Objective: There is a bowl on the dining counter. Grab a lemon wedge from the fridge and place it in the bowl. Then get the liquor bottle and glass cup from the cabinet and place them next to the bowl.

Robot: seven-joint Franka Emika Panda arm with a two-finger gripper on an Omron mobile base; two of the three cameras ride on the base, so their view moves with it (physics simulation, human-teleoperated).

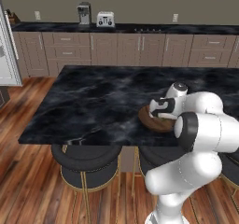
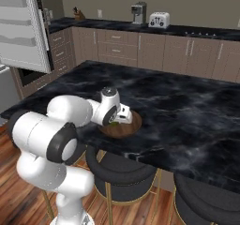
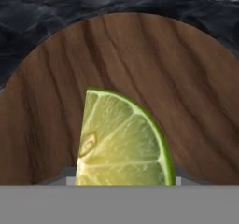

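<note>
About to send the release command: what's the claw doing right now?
Claw: closed on the lemon wedge, held over the wooden bowl.

Gripper point(image 2: 123, 118) pointed down, arm bent.

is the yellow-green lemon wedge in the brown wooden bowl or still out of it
Over the bowl, the lemon wedge sits against its wood; whether it rests there or is held, cannot tell.

The robot's own hand covers much of the wooden bowl point(image 1: 154, 120) in both base views, and the pincer's fingertips cannot be made out there. In the hand view the lemon wedge point(image 3: 122, 141) is cut off along its lower edge, and the bowl's rim runs past both sides. The fridge point(image 2: 23, 29) is cropped by the frame.
</note>
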